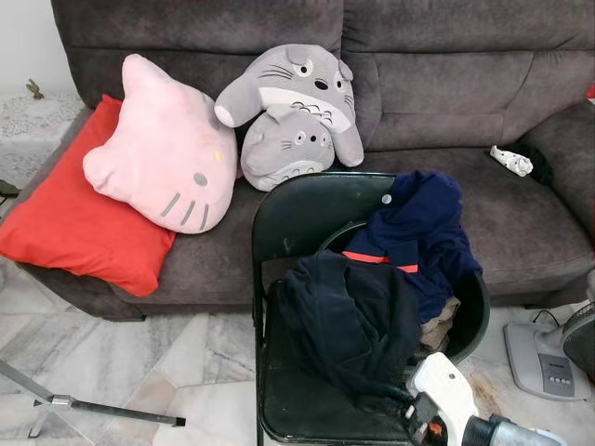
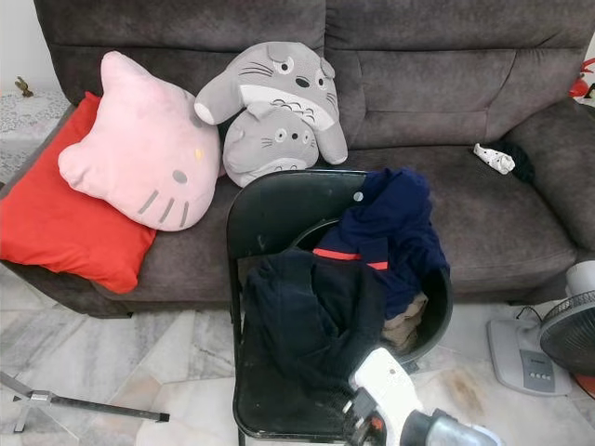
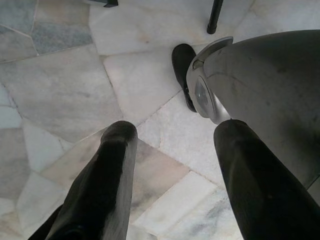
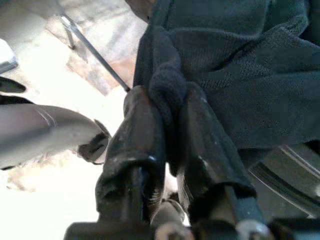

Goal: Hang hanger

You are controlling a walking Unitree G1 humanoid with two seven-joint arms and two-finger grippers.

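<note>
**Right claw pinched on black garment; left claw idle over floor**

You've got the right claw (image 4: 167, 135) clamped on a bunched fold of the black garment (image 1: 349, 321). In the right wrist view the cloth is squeezed between both fingers (image 4: 140, 145), which sit nearly together. From the head views the right arm enters at about 5 o'clock, its white wrist housing just beside the garment's lower edge.

The black garment is draped over the seat of a black folding chair (image 1: 297, 218) at 6 o'clock, in front of the sofa (image 1: 446, 84). Touching it at 3 o'clock is a navy garment with a red stripe (image 1: 414, 232), spilling out of a dark round basket (image 1: 469, 321) on the chair.

You can't make out a hanger in any of the views.

Left claw (image 3: 172, 150) is spread wide, holding nothing, pointing down at the marble floor (image 3: 65, 85) beside the robot's own leg.

On the sofa: red cushion (image 1: 70, 223) at 9 o'clock, pink cat-face pillow (image 1: 163, 149) leaning on it, two grey plush toys (image 1: 293, 111) stacked at 12 o'clock, a small white item (image 1: 511, 160) at 2 o'clock. Fan base (image 1: 548, 358) on the floor at 4 o'clock.
</note>
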